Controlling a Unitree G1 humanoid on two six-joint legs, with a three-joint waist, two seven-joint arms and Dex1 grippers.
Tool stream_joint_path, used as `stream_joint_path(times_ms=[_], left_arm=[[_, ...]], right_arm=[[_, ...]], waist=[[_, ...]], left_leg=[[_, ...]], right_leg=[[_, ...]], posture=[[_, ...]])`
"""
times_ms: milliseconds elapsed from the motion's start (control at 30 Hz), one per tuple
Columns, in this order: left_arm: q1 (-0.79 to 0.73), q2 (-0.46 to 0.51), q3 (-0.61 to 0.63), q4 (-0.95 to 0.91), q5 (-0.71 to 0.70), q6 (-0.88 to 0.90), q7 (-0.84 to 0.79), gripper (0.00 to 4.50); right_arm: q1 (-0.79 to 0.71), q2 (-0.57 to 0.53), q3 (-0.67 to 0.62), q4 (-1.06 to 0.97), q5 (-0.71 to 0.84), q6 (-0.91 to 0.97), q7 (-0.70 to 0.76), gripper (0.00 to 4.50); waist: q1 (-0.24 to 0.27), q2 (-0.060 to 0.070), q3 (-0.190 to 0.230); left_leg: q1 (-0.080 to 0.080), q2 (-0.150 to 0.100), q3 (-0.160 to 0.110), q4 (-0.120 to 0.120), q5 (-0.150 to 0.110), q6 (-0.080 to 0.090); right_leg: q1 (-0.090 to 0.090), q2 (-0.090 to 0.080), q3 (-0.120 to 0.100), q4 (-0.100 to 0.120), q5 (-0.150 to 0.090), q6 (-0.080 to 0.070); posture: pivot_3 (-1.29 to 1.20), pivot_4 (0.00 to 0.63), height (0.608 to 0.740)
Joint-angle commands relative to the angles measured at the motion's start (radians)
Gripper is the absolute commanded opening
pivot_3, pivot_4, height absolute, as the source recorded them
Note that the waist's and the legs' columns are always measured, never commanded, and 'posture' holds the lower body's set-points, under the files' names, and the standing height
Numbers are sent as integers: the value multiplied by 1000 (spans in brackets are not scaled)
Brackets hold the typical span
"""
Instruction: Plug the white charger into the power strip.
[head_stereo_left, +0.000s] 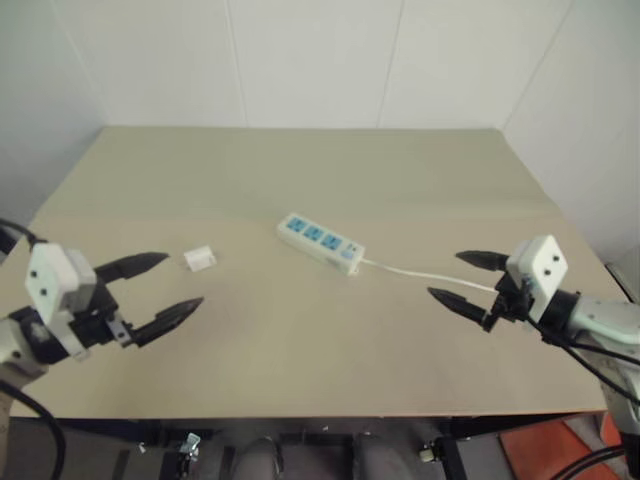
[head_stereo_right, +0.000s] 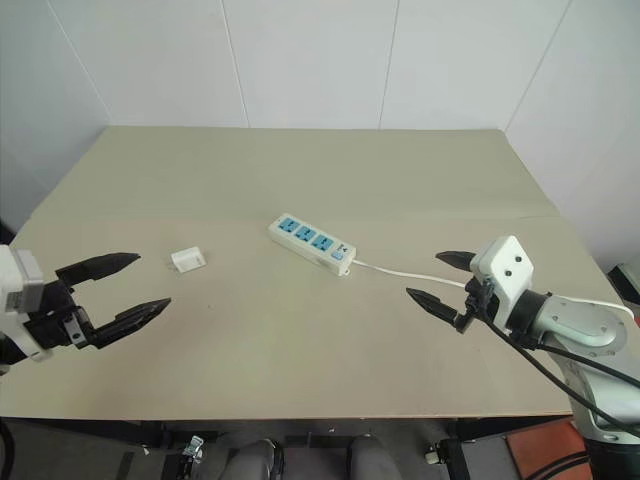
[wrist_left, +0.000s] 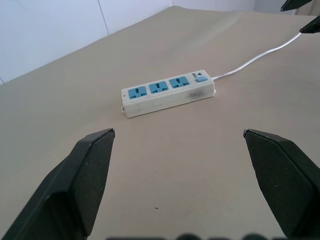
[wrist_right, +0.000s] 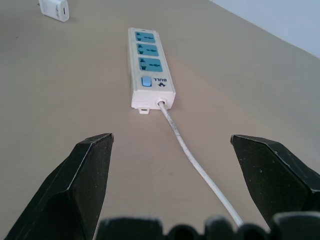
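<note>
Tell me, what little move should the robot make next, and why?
Probably ease the left pincer forward onto the charger. Both pincers are open and hold nothing, the charger lies loose on the table just beyond the left one, and all three sockets of the strip are free.

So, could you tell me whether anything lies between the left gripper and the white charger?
Nothing visible does: bare table separates the open left gripper from the white charger, and likewise the charger from the power strip.

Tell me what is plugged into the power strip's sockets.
Nothing: all three blue sockets of the power strip are bare. The white charger lies apart on the table. Its prongs cannot be seen.
</note>
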Motion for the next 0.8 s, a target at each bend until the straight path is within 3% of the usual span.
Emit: stream_joint_path(times_ms=[33, 433, 633, 800], left_arm=[[-3, 16, -1, -22, -16, -21, 14, 4500], [-32, 34, -25, -19, -31, -14, 41, 4500], [-76, 50, -57, -6, -36, -17, 54, 4500], [-102, 52, -84, -8, -40, -14, 67, 4500]], right_arm=[[-8, -16, -41, -34, 16, 2, -1, 4433], [-28, 0, -15, -29, 6, 0, -22, 4433], [-99, 82, 115, 37, -60, -44, -50, 4433], [-242, 221, 254, 253, -203, -105, -145, 4433]], waist=[[0, 0, 0], [0, 0, 0], [-2, 0, 0], [-4, 0, 0]], left_leg=[[0, 0, 0, 0, 0, 0], [0, 0, 0, 0, 0, 0], [0, 0, 0, 0, 0, 0], [0, 0, 0, -1, 0, 0]], right_leg=[[0, 0, 0, 0, 0, 0], [0, 0, 0, 0, 0, 0], [0, 0, 0, 0, 0, 0], [-1, 0, 0, 0, 0, 0]], posture=[[0, 150, 740], [0, 150, 740], [0, 150, 740], [0, 150, 740]])
